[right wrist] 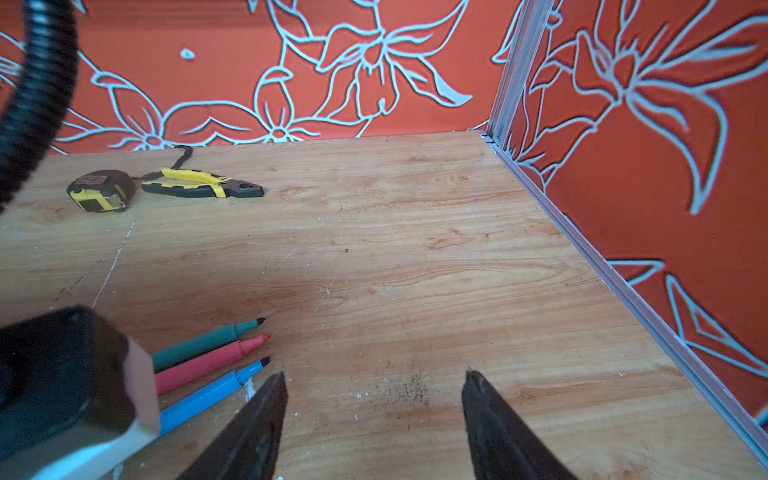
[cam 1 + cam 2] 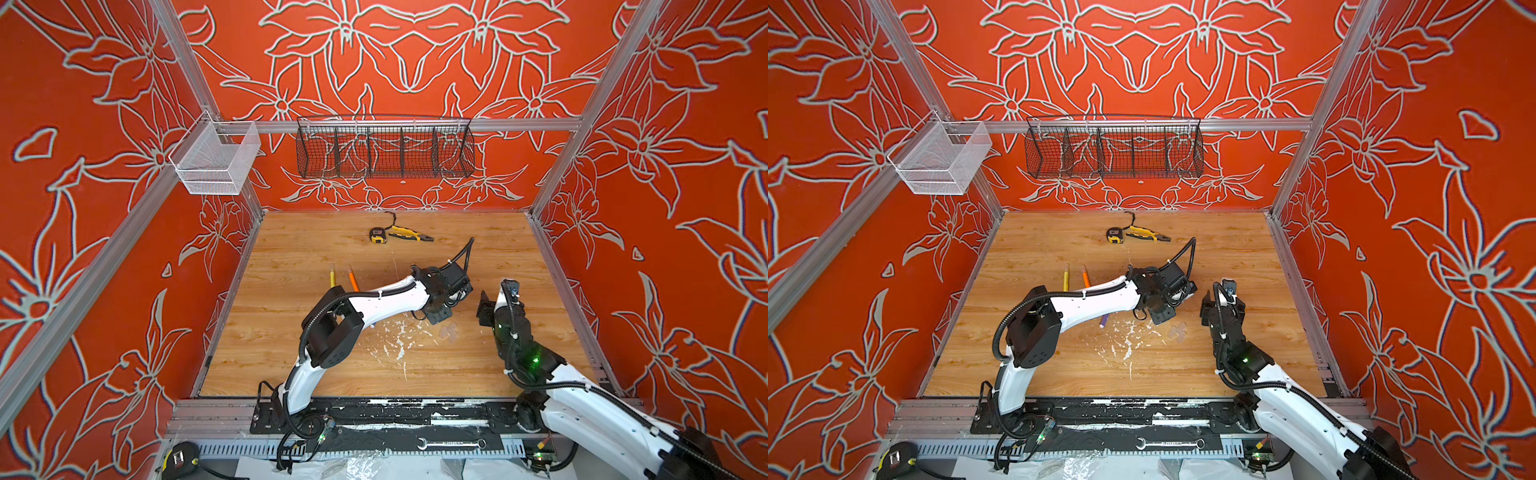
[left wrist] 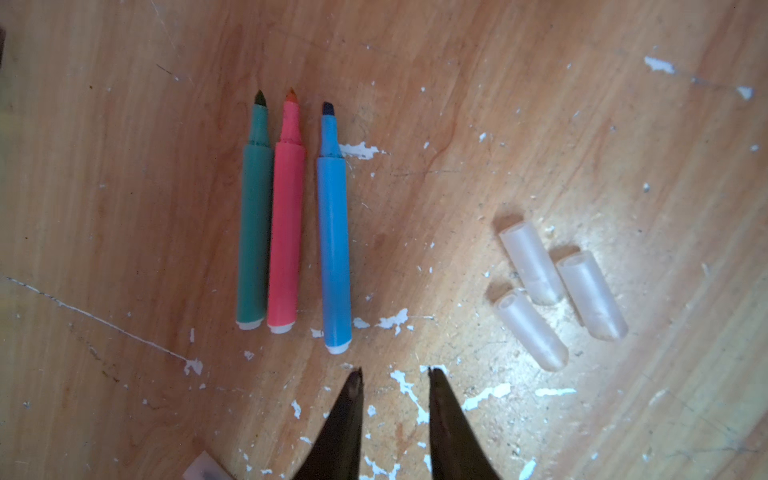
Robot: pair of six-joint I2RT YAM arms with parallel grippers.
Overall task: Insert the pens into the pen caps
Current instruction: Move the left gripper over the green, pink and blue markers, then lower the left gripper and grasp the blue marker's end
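1. In both top views the pen caps (image 2: 449, 331) lie on the worktop (image 2: 332, 374) just beside the left gripper (image 2: 437, 315), toward the right gripper (image 2: 483, 308). The yellow pen (image 2: 332, 277) and orange pen (image 2: 353, 280) lie beyond its arm. In a top view the purple pen (image 2: 1104, 321) pokes out beneath that arm.
2. Left wrist view: the left gripper (image 3: 395, 370) has its jaws narrow and empty. The green pen (image 3: 253, 232), pink pen (image 3: 286, 237) and blue pen (image 3: 334, 249) lie side by side, the blue nearest the jaws. Three pen caps (image 3: 532, 266) lie on the jaws' other side.
3. Right wrist view: the right gripper (image 1: 374, 374) has its jaws wide and empty. Those three pens emerge from beneath the left gripper's body.
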